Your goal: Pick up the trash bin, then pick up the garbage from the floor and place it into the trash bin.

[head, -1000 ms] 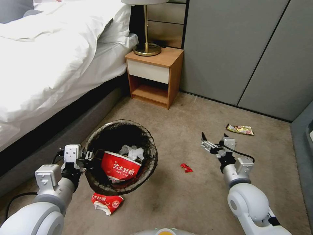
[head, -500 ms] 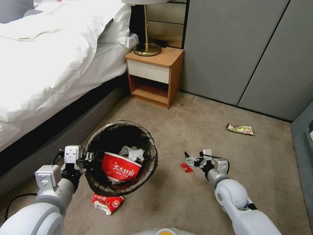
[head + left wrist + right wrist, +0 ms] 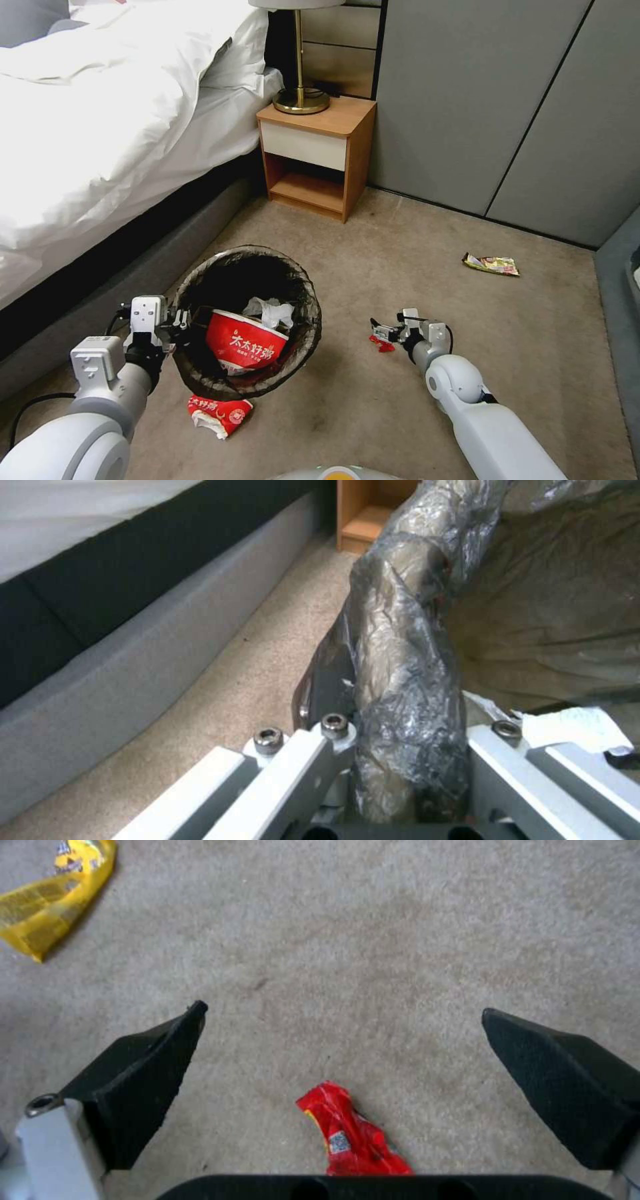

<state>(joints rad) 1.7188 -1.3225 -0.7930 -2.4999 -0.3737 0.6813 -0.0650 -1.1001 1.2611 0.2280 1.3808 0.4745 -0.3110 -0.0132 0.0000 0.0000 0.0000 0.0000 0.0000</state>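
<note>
The bin [image 3: 248,321] is off the carpet, tilted toward the robot and carried by the left gripper [image 3: 175,325], whose fingers are clamped on the rim at its 9 o'clock, pinching the bunched liner [image 3: 407,680] with it. Judged light but awkward: a thin plastic wall under a slick film, so the hold depends on the fingers pressing through to the rim. Inside lie a red bowl [image 3: 244,345] and a tissue [image 3: 270,312], adding little weight.

The thing in hand is the small red wrapper [image 3: 350,1135], lying flat on the carpet at the bin's 3 o'clock. It is judged near weightless, thin, crinkled and limp; foil of this kind slides and folds instead of resisting. The best hold looks to be across its narrow waist, pads closing from both long sides and pressed into the pile so an edge lifts.

The right gripper [image 3: 385,331] is low at the carpet, arm stretched forward and down, fingers spread wide. In the right wrist view the wrapper lies between the two pads [image 3: 143,1075], close to the palm, touching neither.

Other litter on the floor: a larger red wrapper [image 3: 219,415] at the bin's 6 o'clock, partly under it, and a yellow wrapper [image 3: 491,264] well apart at 1 o'clock from the right gripper.

Risk: the wrapper slipping out, or the pads catching carpet.
</note>
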